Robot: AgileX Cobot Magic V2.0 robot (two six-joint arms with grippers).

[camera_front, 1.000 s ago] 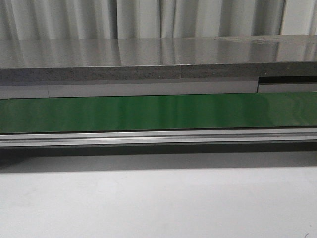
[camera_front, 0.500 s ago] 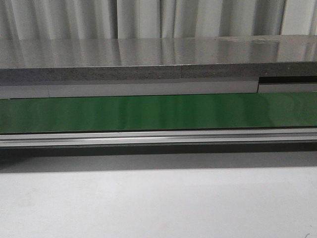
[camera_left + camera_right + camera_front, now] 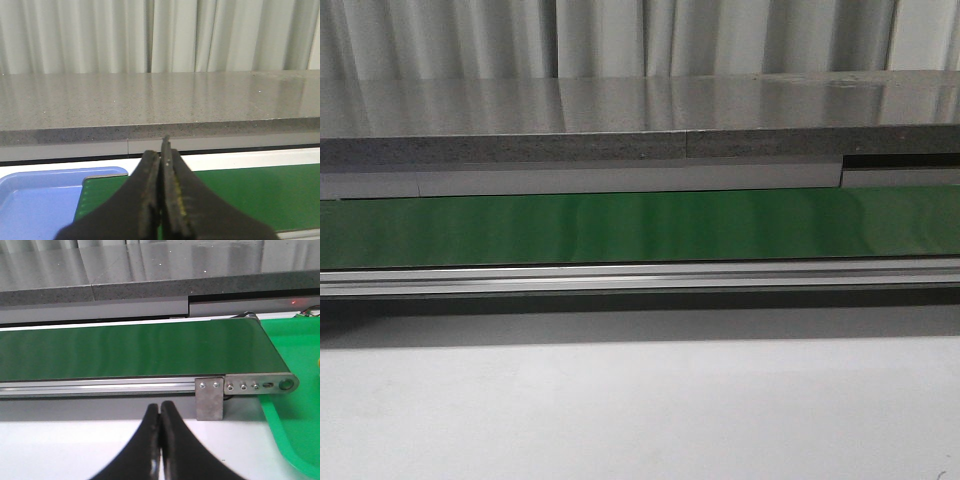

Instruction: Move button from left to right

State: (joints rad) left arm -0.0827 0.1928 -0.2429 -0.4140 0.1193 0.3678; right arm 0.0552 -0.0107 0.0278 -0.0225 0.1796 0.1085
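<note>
The button is not in view in any frame. A tiny yellow sliver (image 3: 318, 361) shows at the picture's edge over the green tray (image 3: 295, 425); I cannot tell what it is. My left gripper (image 3: 162, 146) is shut with nothing between its fingers and hangs over the end of the green conveyor belt (image 3: 240, 192), next to a blue tray (image 3: 35, 200). My right gripper (image 3: 160, 407) is shut and empty above the white table (image 3: 60, 450), in front of the belt's other end (image 3: 125, 350). Neither arm shows in the front view.
The belt (image 3: 640, 225) runs across the front view, with an aluminium side rail (image 3: 640, 278) along its near edge. A grey stone counter (image 3: 620, 120) and curtains stand behind it. A metal bracket (image 3: 209, 399) hangs at the belt's end beside the green tray.
</note>
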